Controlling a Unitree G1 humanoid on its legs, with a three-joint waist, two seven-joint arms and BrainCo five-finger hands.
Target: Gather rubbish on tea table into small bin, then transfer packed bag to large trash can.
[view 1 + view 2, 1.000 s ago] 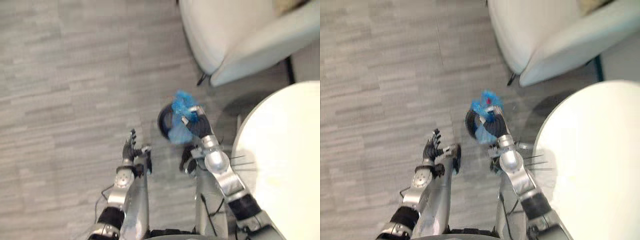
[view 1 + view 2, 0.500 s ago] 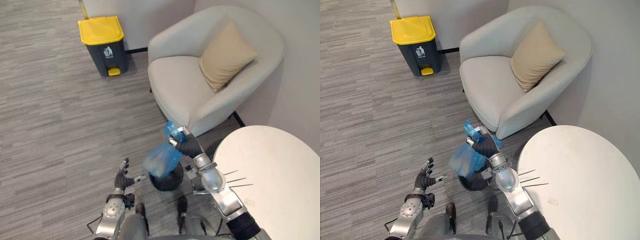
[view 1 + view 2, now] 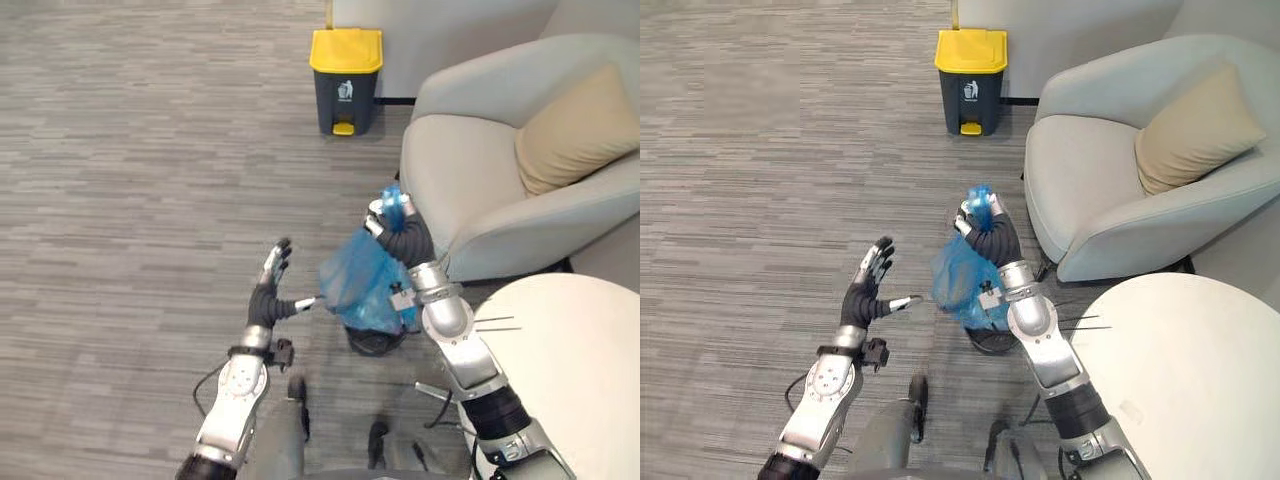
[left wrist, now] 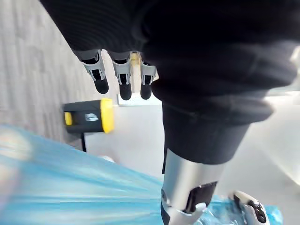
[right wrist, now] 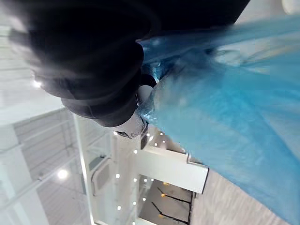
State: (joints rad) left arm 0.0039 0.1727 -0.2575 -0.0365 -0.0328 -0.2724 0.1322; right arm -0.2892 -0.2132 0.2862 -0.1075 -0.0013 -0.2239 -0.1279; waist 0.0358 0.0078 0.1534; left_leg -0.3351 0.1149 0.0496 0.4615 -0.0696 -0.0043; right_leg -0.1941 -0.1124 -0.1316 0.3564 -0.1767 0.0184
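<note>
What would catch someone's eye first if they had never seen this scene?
The blue rubbish bag stands out most: it hangs from the right hand, whose fingers are curled round its gathered top, just above the small black bin on the floor. Farther off, the yellow-lidded trash can stands by the wall next to a pale armchair. The left hand is open beside the bag.

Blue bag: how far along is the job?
Done: the blue bag is out of the small black bin, hanging over it. In hand: the right hand grips its bunched top; the left hand is open beside it. Left: carry it to the yellow-lidded trash can, lid closed.
</note>
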